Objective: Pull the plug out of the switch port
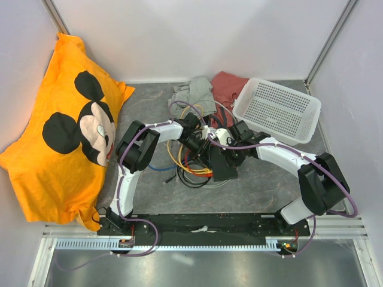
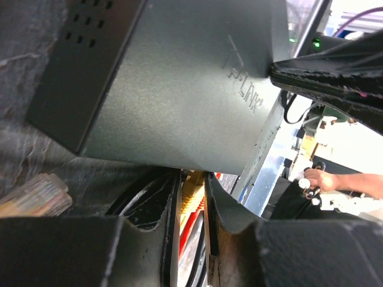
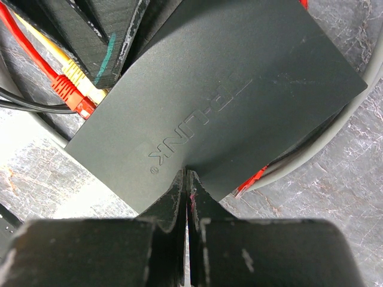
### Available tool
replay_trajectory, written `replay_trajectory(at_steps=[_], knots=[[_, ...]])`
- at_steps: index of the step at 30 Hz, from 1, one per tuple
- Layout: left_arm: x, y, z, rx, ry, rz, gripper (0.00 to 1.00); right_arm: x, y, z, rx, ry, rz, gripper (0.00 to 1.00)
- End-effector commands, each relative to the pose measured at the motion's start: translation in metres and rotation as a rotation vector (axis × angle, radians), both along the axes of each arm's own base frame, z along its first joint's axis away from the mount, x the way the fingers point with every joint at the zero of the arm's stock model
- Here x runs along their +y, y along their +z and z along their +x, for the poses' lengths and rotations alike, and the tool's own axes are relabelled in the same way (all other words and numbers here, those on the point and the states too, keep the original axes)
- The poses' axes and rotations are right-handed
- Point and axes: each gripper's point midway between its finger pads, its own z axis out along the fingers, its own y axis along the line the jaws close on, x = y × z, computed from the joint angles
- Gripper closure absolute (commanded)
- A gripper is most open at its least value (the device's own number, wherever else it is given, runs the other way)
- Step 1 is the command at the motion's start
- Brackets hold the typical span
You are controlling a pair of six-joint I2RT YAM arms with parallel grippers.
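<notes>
Orange Mickey Mouse pillow lies well to the left of the matte-black box, and a white perforated basket sits behind the box to its right. Raised lettering on the box's top face reads TP-LINK. The right gripper, jaws closed together, rests its tips on that face beside the logo. At the box's left edge, the left gripper pinches the yellow plug, which enters the switch port beside a red plug.
</notes>
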Motion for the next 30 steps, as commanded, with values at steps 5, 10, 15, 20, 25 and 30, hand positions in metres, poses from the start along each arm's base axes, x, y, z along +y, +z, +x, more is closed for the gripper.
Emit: replay_trajectory(at_steps=[5,10,15,20,25,30], knots=[[0.021,-0.045,0.017,-0.078,0.065,0.240,0.98,-0.016,-0.020,-0.004,0.011,-0.004,-0.090,1.00],[0.030,-0.051,0.016,-0.083,0.069,0.272,0.99,-0.017,-0.021,-0.004,0.013,-0.005,-0.092,1.00],[0.041,-0.056,0.022,-0.097,0.089,0.334,0.98,-0.017,-0.022,-0.004,0.016,-0.005,-0.094,1.00],[0.055,-0.057,0.027,-0.138,0.119,0.418,0.98,-0.017,-0.022,-0.004,0.016,-0.005,-0.094,1.00],[0.059,-0.060,0.026,-0.133,0.119,0.439,0.98,-0.017,-0.022,-0.004,0.018,-0.005,-0.096,1.00],[0.063,-0.062,0.026,-0.140,0.116,0.458,0.98,-0.017,-0.024,-0.004,0.022,-0.005,-0.099,1.00]])
